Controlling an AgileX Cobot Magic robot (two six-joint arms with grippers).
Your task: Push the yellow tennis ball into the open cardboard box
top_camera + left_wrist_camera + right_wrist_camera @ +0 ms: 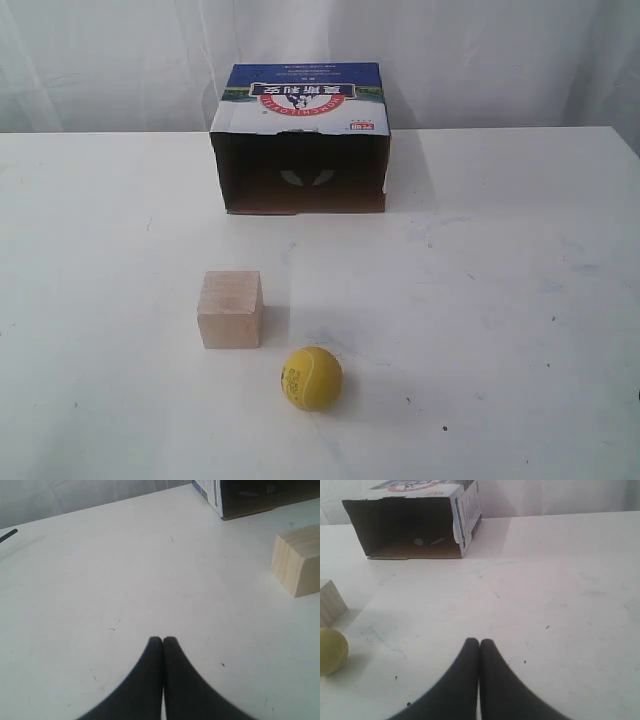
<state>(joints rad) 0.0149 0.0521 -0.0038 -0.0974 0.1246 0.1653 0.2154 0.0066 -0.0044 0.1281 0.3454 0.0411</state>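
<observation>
Colours on the white counter (520, 300)
Yellow tennis ball (312, 378), dark-marked; brown cardboard box (300, 100), blue-white panel, red logo; pale wooden cube (230, 309).

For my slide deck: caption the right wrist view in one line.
Shut right gripper over the white table, yellow tennis ball near wooden cube, open cardboard box beyond.

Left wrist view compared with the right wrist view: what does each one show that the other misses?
Only the left wrist view shows the shut left claw. Only the right wrist view shows the yellow tennis ball, the shut right claw and the whole open mouth of the cardboard box. Both show the wooden cube, the box and the white table.
</observation>
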